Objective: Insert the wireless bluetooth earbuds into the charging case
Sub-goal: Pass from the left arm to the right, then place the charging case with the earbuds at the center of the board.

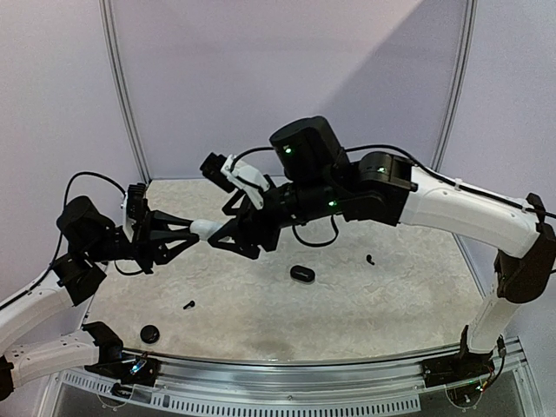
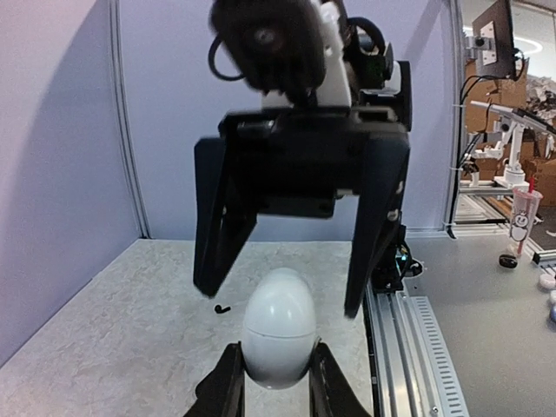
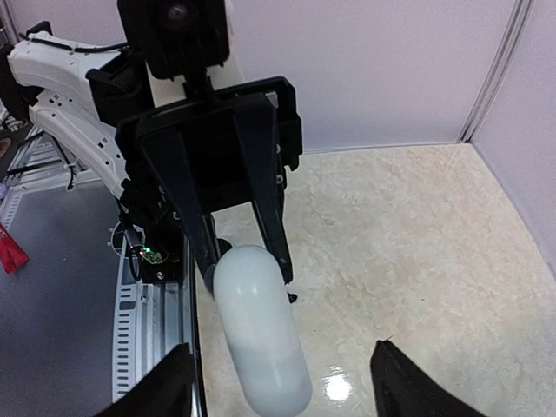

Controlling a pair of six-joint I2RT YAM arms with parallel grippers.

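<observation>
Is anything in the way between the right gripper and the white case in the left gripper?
Nothing visible. The open right gripper has its fingers on either side of the white charging case, held in the left gripper. The case is shut, so its lid bars the earbuds lying on the table.

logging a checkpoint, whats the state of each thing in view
white egg-shaped charging case: lid closed, held off the table
left gripper: shut on the white case
right gripper: open, facing the case's free end
small black earbud: loose on the table
second black earbud: loose on the table
black oval case: lying on the table, lid unclear
black round disc: lying near the front edge
</observation>
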